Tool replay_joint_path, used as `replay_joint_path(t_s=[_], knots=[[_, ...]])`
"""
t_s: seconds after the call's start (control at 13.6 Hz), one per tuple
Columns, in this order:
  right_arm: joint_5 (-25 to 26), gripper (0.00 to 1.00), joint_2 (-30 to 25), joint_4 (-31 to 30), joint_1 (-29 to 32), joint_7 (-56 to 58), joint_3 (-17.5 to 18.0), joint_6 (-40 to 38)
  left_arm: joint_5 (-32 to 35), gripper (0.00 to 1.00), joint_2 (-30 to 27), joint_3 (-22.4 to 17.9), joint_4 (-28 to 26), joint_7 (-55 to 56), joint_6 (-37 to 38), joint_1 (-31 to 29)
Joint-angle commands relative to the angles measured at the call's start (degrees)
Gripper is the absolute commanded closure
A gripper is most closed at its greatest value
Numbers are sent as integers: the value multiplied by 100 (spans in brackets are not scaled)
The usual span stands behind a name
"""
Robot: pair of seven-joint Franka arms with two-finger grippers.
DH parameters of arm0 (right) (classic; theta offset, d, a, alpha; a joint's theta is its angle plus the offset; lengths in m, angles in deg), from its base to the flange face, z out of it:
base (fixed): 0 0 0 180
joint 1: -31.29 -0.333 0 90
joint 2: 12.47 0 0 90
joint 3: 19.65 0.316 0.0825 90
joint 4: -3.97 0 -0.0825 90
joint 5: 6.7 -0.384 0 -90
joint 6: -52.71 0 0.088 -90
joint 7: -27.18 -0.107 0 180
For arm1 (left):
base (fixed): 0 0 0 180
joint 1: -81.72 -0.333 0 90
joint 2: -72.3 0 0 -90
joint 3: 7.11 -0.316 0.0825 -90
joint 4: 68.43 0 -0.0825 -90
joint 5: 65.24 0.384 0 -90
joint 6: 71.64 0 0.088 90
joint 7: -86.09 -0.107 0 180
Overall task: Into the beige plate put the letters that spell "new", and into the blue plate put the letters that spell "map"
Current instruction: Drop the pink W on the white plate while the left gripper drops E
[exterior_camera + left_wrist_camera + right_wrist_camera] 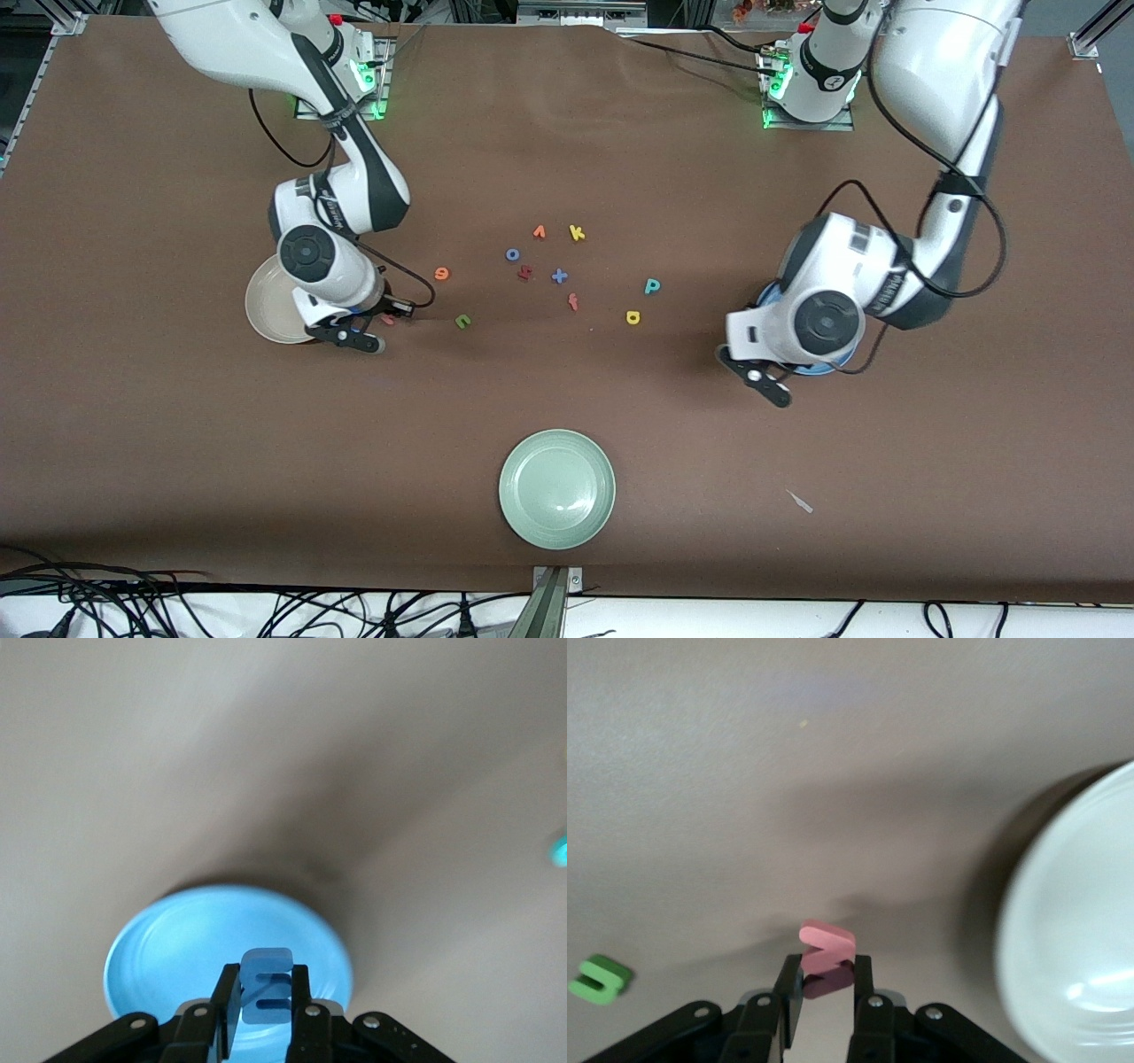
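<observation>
Both grippers are pinching featherlight, squashy foam letters by their flat faces (edge grips slip): left gripper [266, 1014] clamps the periwinkle m [267, 985] over the blue plate [168, 943], right gripper [826, 1001] clamps the pink w [827, 945] beside the beige plate [1063, 948].

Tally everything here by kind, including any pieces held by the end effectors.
Foam letters: 12
Plates: 3
Total: 15
</observation>
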Motion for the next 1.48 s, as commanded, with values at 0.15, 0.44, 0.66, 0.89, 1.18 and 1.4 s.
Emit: replay_joint_path(t_s=[0.15, 0.44, 0.66, 0.89, 1.18, 1.4], knots=[[16, 100, -783, -829, -1, 1448, -600, -59, 102, 91, -138, 121, -921, -37, -513, -394], [16, 100, -890, -1164, -1, 2406, -1154, -33, 85, 0, -148, 121, -1107, 43, -709, -385], [16, 32, -864, -1182, -1, 2514, -1270, -59, 67, 0, -384, 505, -976, 120, -594, -297], [-89, 0, -890, -1104, -45, 2356, -1226, -260, 119, 0, -367, 1025, -817, 1435, -577, -87], [-116, 0, -846, -867, -71, 1024, -473, -252, 85, 0, -227, 1043, -930, 3377, -935, 572], [-116, 0, -610, -419, -115, 3, 91, -261, 67, 0, -16, 1043, -1298, 4364, -1567, 1029]])
